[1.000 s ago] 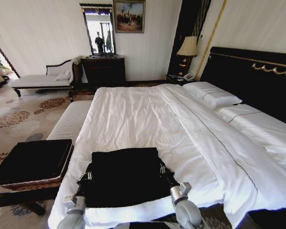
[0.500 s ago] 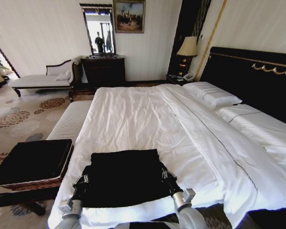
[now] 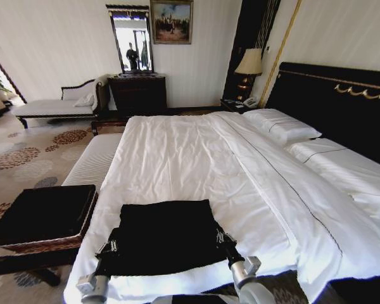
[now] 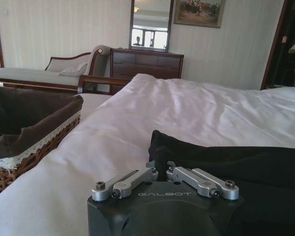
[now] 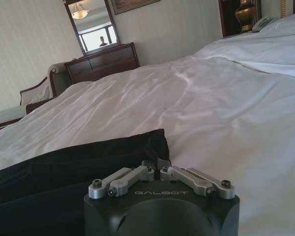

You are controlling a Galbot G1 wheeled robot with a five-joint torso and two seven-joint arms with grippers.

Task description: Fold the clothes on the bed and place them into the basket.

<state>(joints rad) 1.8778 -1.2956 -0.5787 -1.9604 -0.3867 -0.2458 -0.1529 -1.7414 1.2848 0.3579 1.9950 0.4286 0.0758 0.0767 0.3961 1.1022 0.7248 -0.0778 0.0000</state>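
Note:
The clothes (image 3: 164, 237), a black T-shirt folded into a rectangle, lie on the white duvet of the bed (image 3: 190, 145) near its front edge. My left gripper (image 3: 112, 244) is shut on the shirt's left edge, and my right gripper (image 3: 220, 239) is shut on its right edge. In the left wrist view the left gripper (image 4: 161, 164) pinches the black fabric (image 4: 236, 162), with the basket (image 4: 29, 132) close beside the bed. In the right wrist view the right gripper (image 5: 156, 164) holds the shirt's corner (image 5: 88, 157). The basket (image 3: 41, 215), wicker with dark lining, stands left of the bed.
A striped bench (image 3: 92, 161) runs along the bed's left side behind the basket. Pillows (image 3: 282, 123) and a black headboard (image 3: 335, 101) are at the right. A chaise longue (image 3: 50, 104), dresser (image 3: 138, 92) and lamp (image 3: 249, 63) stand along the far wall.
Both grippers have drawn back toward the bed's front edge, and the shirt has slid a little that way with them.

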